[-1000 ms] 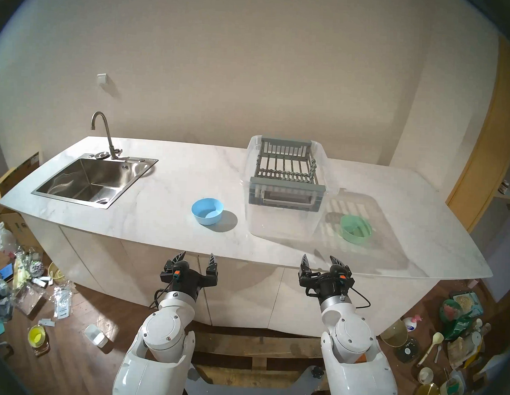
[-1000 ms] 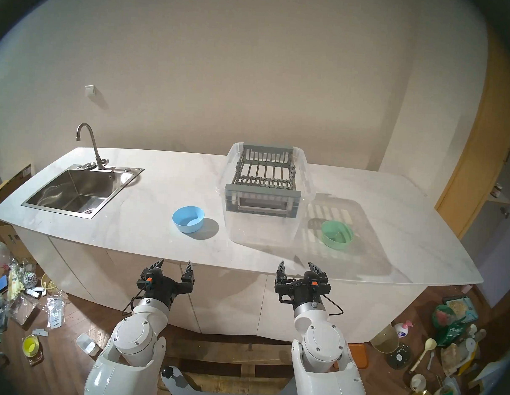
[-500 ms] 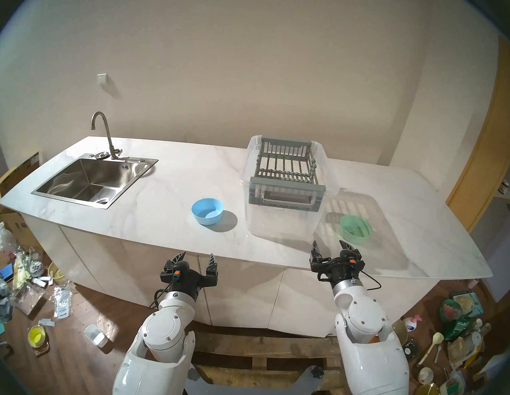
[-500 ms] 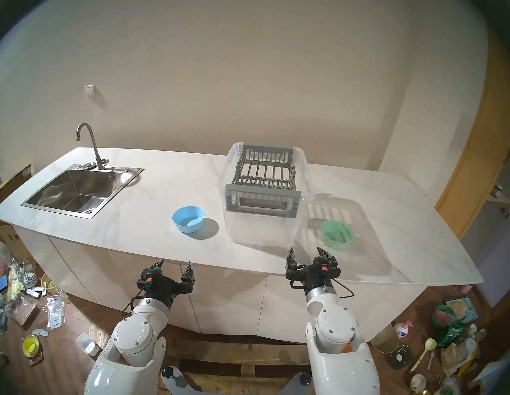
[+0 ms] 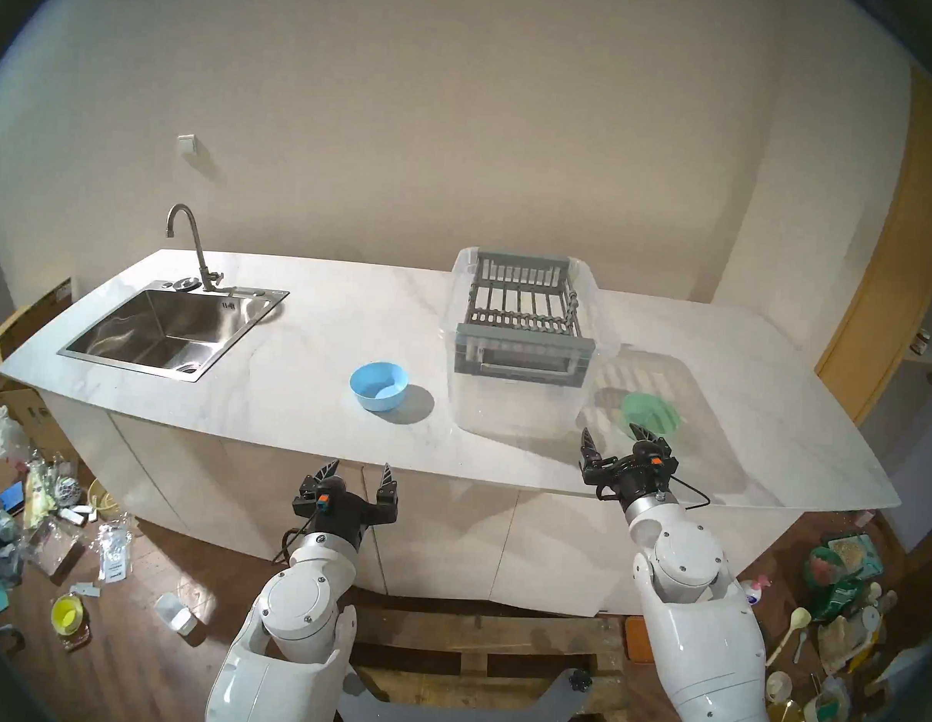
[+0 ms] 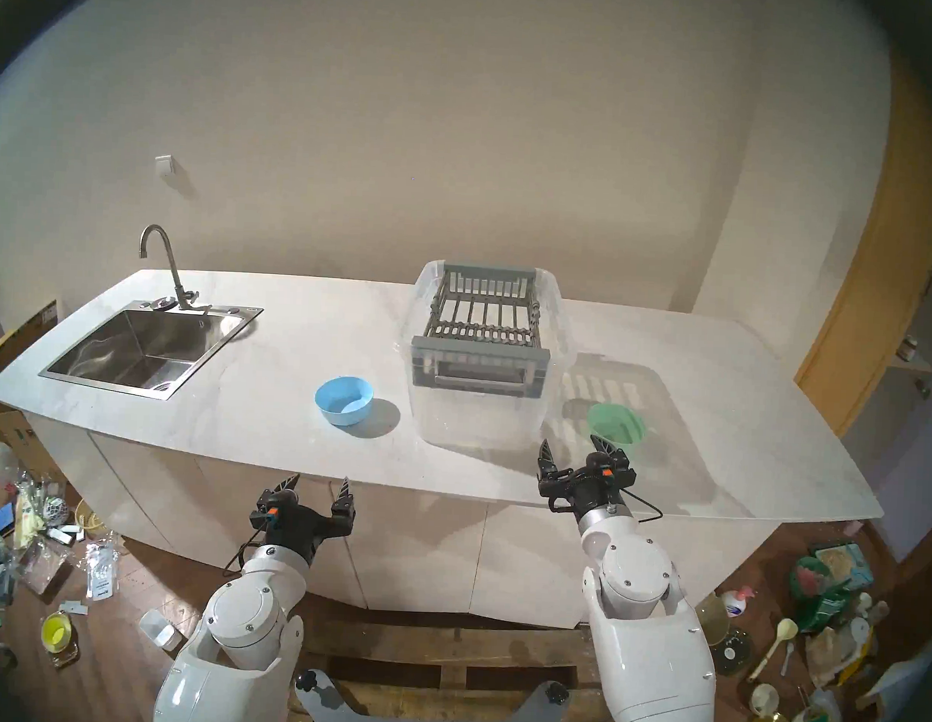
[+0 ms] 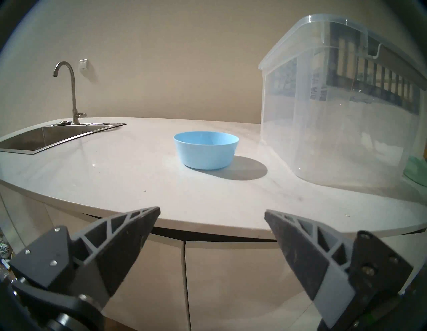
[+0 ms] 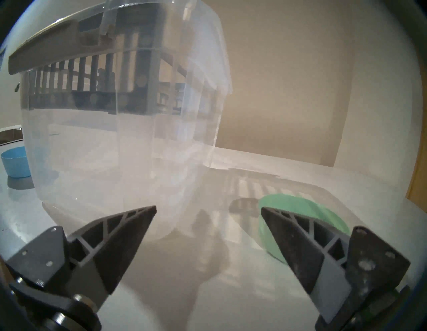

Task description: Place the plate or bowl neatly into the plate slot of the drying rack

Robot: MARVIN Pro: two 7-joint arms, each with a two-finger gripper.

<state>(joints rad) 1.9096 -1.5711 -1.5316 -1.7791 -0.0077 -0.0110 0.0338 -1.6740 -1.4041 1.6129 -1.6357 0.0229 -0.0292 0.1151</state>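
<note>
The grey drying rack (image 5: 524, 323) hangs on the rim of a clear plastic tub, and its plate slots (image 5: 519, 304) hold nothing. On the counter left of the tub stands a blue bowl (image 5: 379, 386) (image 7: 205, 149). A green bowl (image 5: 656, 409) (image 8: 300, 208) lies right of the tub, in the rack's striped shadow. My right gripper (image 5: 610, 429) (image 8: 208, 209) hovers open over the counter's front. Its right finger overlaps the green bowl's near rim, and nothing is between the fingers. My left gripper (image 5: 360, 463) (image 7: 212, 210) is open and empty, in front of the counter edge and facing the blue bowl.
The clear tub (image 5: 515, 408) stands tall between the two bowls. A steel sink (image 5: 166, 329) with a faucet (image 5: 191, 244) takes up the counter's left end. Clutter covers the floor on both sides of the robot. A wooden door frame (image 5: 882, 296) is at the far right.
My right arm has reached forward and to the right, from in front of the counter edge to just before the green bowl. The left arm and both bowls have stayed put.
</note>
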